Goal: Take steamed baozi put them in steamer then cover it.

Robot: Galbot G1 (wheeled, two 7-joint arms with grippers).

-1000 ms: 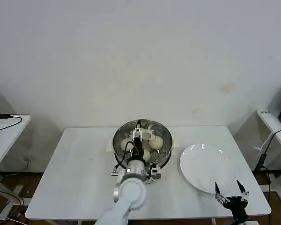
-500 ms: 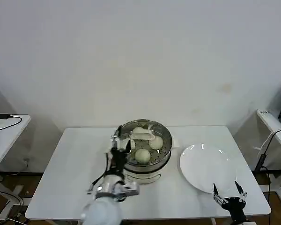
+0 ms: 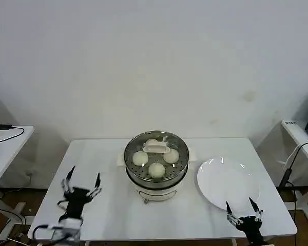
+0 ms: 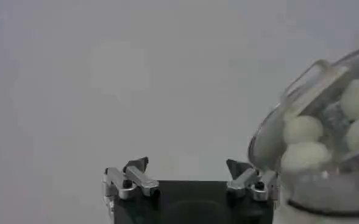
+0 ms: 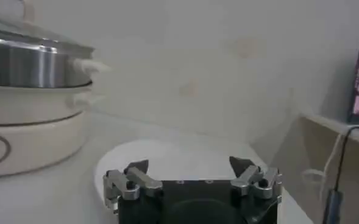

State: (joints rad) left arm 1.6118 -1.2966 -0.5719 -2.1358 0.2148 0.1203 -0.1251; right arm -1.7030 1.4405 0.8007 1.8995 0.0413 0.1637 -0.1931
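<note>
Cover [image 3: 156, 148] sits on steamer [image 3: 155, 177], baozi [image 3: 156, 169] inside — our left gripper [image 3: 82, 183] nearer, right gripper [image 3: 242, 210] by plate [image 3: 220, 179] — both splayed, empty

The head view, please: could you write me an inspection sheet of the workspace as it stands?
Surface: white table, bare apart from the items below.
Job's things: steamer at the table's middle; cover sits on it; steamed baozi lie inside under the glass, at least three visible.
Clutter: white plate to the right of the steamer, nothing on it.
Pincers: left pincer open, near the table's front left, holding nothing; right pincer open, at the plate's near edge, holding nothing.
Cables: black cable hanging off the right side table.
Surroundings: plain white wall; side tables at both edges.
</note>
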